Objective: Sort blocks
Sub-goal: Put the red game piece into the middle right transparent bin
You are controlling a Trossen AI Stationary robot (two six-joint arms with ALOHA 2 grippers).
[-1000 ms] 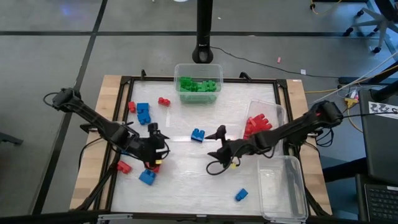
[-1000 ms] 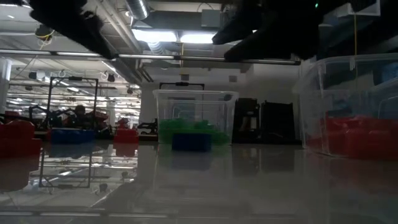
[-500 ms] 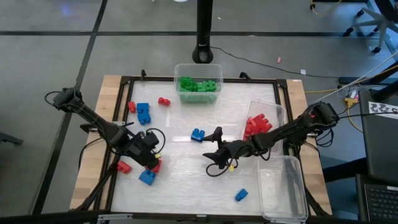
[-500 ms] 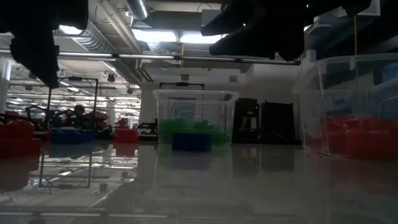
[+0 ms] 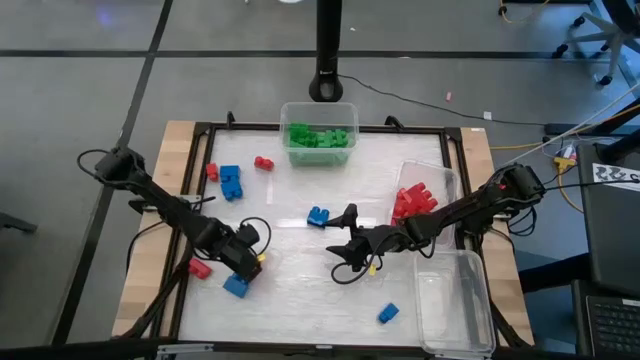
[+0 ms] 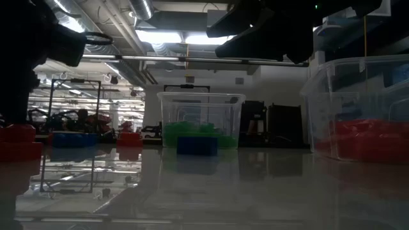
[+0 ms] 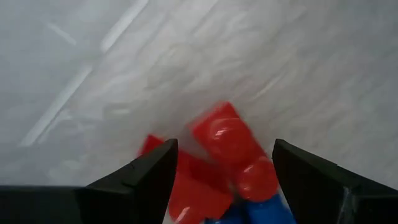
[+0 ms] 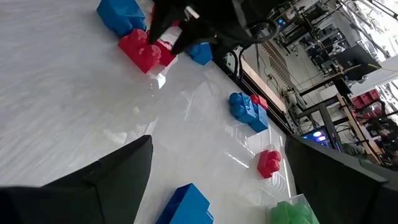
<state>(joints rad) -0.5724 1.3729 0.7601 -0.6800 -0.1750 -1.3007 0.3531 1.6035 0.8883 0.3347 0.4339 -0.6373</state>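
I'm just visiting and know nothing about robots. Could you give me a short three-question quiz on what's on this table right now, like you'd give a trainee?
1. True or false: the tub at the table's far edge holds green blocks.
2. Which gripper is down over a red block? A) the left gripper B) the right gripper C) neither
3. Fill in: the tub beside the right arm holds ____ blocks.

Key:
1. True.
2. A. The left wrist view shows that block between the open fingers, not yet gripped. The right gripper is open too, above bare table near a blue block.
3. Red.
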